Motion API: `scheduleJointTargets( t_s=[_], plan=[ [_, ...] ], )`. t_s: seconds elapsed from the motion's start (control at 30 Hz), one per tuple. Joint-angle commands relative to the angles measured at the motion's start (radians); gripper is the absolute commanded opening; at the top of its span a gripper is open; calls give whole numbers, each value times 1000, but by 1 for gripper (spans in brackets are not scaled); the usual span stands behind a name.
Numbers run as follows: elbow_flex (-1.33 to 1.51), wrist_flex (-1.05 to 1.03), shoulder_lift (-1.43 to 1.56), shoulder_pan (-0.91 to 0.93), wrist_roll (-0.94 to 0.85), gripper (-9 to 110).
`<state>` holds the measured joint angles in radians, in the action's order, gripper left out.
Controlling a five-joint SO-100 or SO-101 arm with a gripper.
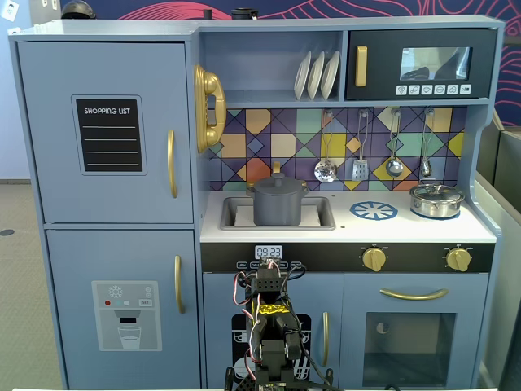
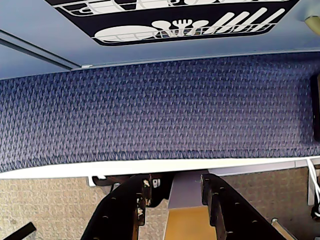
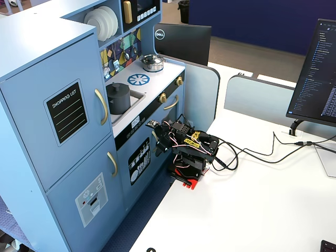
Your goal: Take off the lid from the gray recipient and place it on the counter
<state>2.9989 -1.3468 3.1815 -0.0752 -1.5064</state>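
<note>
I run the arm remotely, and at this moment it sits folded low on the white bench (image 3: 273, 210) in front of the blue toy kitchen (image 1: 106, 163), with the job not yet begun. The lid (image 1: 278, 183), a matte dark gray disc with a small centre knob, rests flat on the gray recipient (image 1: 278, 208), and that pot stands in the recessed sink (image 1: 319, 213) of the counter (image 1: 407, 230). In a fixed view, lid and pot lie straight above and beyond the arm, at worktop height, while the pincer (image 2: 172, 187) hangs well below them, level with the lower cabinet doors. The lid's flat face is level, its knob pointing up, so I judge the coming move calls for a long rise and a reach forward over the counter's front edge before any descent onto the knob.

The wrist view shows the pincer pointing down past the bench edge toward blue carpet (image 2: 160, 110), its two black fingers (image 2: 131, 200) parted by a moderate gap, holding nothing and touching nothing. The dishwasher door print (image 2: 170, 22) fills the top of that view. To the right on the counter, in a fixed view, the shiny silver pot (image 1: 436, 200) sits beyond the blue burner ring (image 1: 374, 211), well apart from the gray one.
</note>
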Motion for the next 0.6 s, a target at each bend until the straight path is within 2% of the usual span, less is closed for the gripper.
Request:
scheduleJointTargets(
  t_s=[0.0, 0.3, 0.4, 0.57],
  plan=[
    [3, -183, -5, 0, -5, 3],
    [3, -183, -3, 34, -26, 3],
    [-6, -155, -3, 34, -11, 0],
    [-242, -41, -84, 61, 20, 1]
  ],
)
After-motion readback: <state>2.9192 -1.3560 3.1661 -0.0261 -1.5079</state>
